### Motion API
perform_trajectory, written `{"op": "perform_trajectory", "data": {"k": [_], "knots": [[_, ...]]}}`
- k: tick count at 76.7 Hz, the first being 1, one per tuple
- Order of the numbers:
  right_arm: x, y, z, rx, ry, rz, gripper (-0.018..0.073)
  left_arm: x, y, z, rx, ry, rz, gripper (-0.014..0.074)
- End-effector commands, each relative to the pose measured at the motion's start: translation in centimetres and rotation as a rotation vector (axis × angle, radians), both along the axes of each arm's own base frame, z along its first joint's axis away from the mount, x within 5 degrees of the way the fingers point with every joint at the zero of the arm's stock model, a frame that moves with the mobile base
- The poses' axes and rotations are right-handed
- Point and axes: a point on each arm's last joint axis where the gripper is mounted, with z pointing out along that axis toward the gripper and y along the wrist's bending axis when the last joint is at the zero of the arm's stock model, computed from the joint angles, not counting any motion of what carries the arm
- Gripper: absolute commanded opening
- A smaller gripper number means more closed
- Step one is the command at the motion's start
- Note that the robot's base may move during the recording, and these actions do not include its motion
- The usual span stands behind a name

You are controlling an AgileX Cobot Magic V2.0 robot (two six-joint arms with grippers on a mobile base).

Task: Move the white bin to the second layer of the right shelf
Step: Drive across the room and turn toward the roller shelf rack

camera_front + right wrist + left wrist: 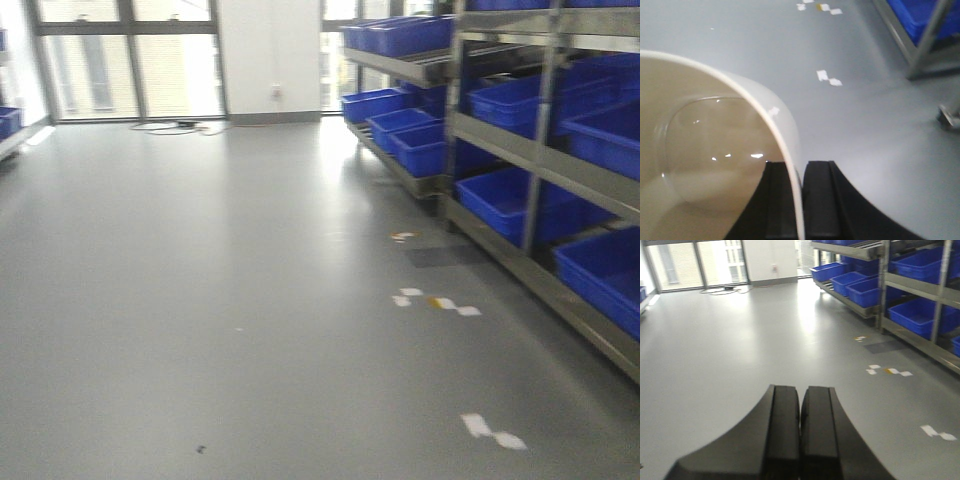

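Carefully now: my right gripper (801, 172) pinches the white bin (715, 150) by its rim wall; my left gripper (800, 395) is pressed together, empty. I'd hold the bin level while driving toward the rack (520, 140) on the right.

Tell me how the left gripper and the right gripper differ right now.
The left gripper holds nothing, while the right gripper grips the white bin by its wall. The left gripper's fingers meet with barely a slit between them; the right gripper's fingers sit one inside and one outside the bin's rim. Both have black, curved fingers and hang above the grey floor.
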Motion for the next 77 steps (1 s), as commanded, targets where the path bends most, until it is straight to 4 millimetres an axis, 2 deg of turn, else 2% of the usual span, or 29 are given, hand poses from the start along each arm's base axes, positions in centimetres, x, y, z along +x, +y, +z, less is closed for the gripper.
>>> {"op": "perform_trajectory", "data": {"k": [1, 77], "knots": [[0.36, -0.02, 1.63, 0.004, -0.114, -0.004, 0.0048, 0.07, -0.05, -0.39, -0.014, -0.062, -0.007, 0.0085], [0.36, -0.02, 1.63, 0.004, -0.114, -0.004, 0.0048, 0.07, -0.05, -0.39, -0.014, -0.062, -0.007, 0.0085]]}}
